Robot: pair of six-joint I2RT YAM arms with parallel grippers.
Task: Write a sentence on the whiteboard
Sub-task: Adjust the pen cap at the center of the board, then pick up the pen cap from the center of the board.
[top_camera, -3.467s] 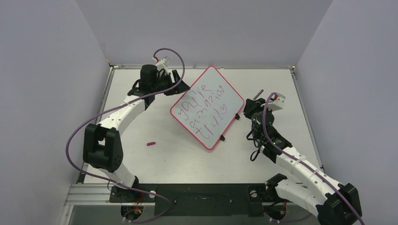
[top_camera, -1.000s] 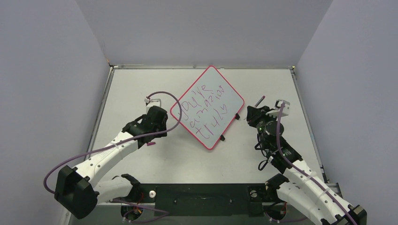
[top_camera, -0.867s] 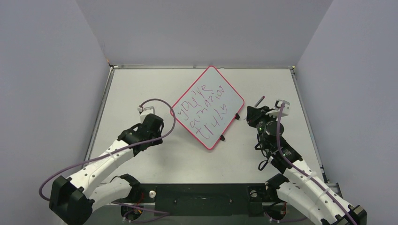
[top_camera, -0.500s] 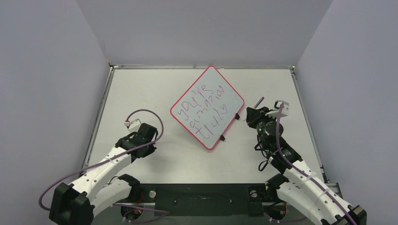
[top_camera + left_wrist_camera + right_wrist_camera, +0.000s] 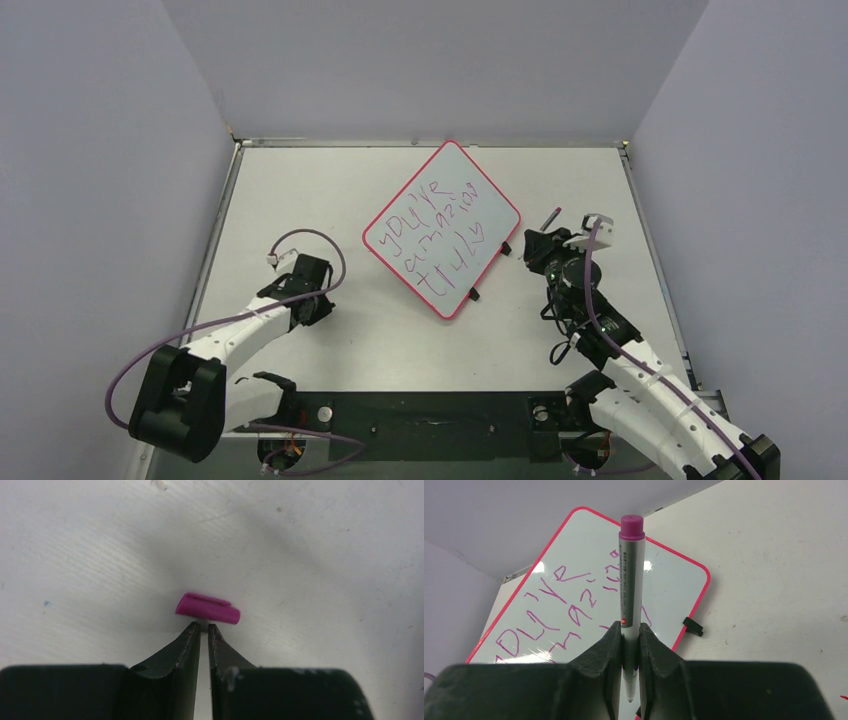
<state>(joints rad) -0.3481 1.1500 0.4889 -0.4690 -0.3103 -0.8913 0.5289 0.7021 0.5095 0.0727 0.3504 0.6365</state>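
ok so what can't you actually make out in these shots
Top view: the cap is hidden under the left fingers; the sentence is too small to read surely.
Right wrist view: the right fingers and marker cover the sentence's lower lines; the marker's barrel print is too small.
Left wrist view: whether the fingers touch the cap is unclear.

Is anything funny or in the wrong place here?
Yes. The purple cap lies loose on the table, just past the tips of the left gripper, whose jaws are nearly shut on nothing. The right gripper holds the marker uncapped. The whiteboard also sits crooked, corner toward the arms.
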